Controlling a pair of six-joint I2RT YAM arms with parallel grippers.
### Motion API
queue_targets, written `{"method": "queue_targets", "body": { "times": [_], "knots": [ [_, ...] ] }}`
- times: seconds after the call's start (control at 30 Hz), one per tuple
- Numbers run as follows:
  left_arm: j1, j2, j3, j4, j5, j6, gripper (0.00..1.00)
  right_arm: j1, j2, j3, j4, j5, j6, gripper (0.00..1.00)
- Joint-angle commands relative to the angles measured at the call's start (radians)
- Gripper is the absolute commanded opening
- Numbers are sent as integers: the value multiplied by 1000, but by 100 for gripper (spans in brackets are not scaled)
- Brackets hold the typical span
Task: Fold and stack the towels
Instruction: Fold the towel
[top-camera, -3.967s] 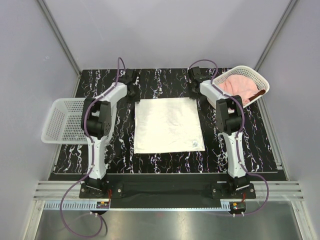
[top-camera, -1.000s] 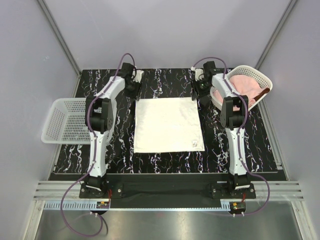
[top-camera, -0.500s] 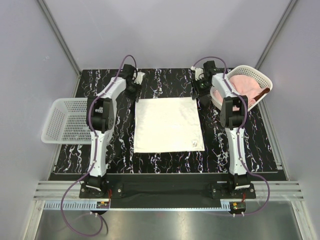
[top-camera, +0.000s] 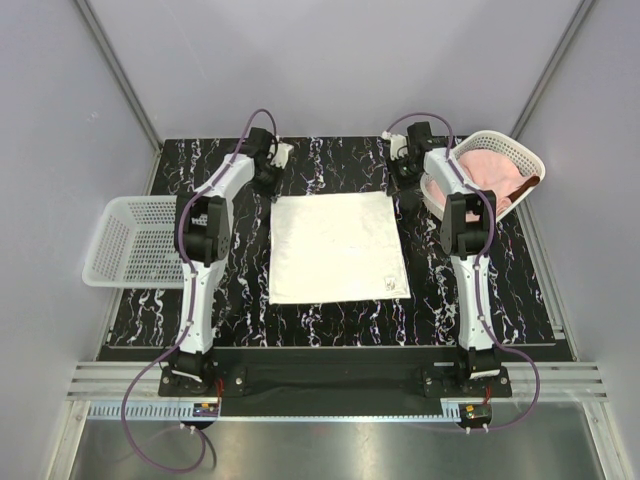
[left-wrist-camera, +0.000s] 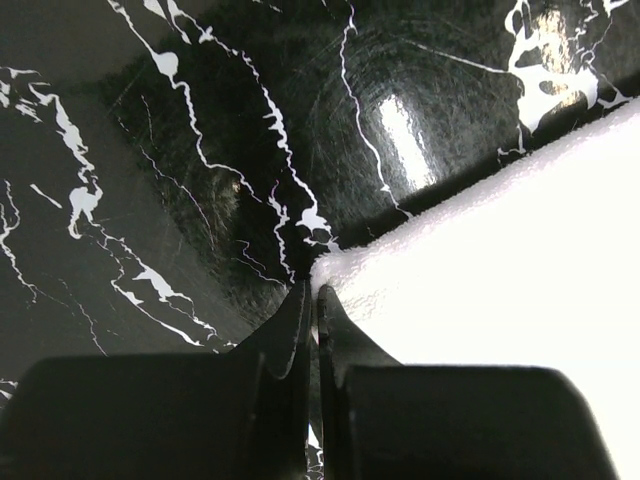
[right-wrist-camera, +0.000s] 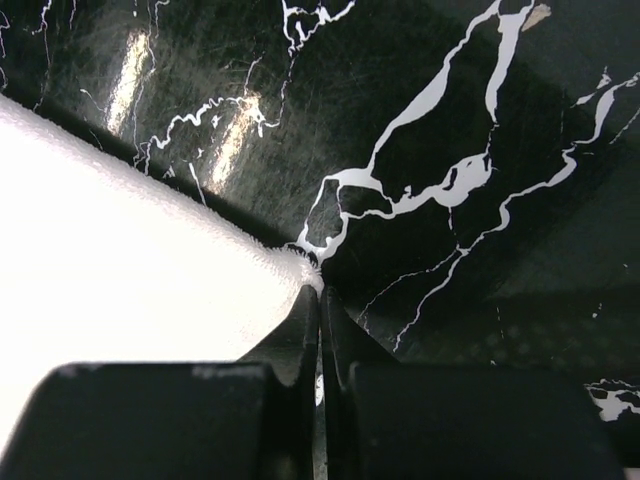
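A white cloth towel (top-camera: 338, 248) is lying spread flat in the middle of the black marble-patterned table (top-camera: 330, 165), and both arms are reaching to its far edge. From the top view, the left gripper (top-camera: 269, 183) is sitting at the towel's far left corner and the right gripper (top-camera: 399, 188) at its far right corner, but the fingertips are too small there to tell how they stand. The wrist cameras are filling that in: the left gripper (left-wrist-camera: 315, 292) is showing its two dark fingers pressed together, nipping the very tip of the towel (left-wrist-camera: 500, 280) corner, and the right gripper (right-wrist-camera: 320, 290) is doing the same on the fringe of its own corner of the towel (right-wrist-camera: 130, 260). Only the top view is showing the rest: a pale pink towel (top-camera: 488, 165) and a rust-brown towel (top-camera: 525, 187) are lying in a white plastic mesh basket (top-camera: 495, 135) at the far right, and a second white mesh basket (top-camera: 130, 240) is hanging over the left table edge.
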Motion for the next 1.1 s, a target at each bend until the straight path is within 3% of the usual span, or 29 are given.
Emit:
{"method": "queue_targets", "body": {
  "times": [0.0, 0.57, 0.83, 1.07],
  "knots": [
    [1, -87, 0, 57, 9, -12, 0, -11, -91, -41, 93, 7, -10, 0],
    [0, -255, -132, 87, -91, -30, 0, -17, -340, -351, 358, 73, 44, 0],
    [-6, -345, -182, 97, -88, -47, 0, -18, -450, -455, 401, 67, 99, 0],
    [-37, -475, -345, 130, -102, -50, 0, -17, -607, -679, 490, 71, 159, 0]
  ]
}}
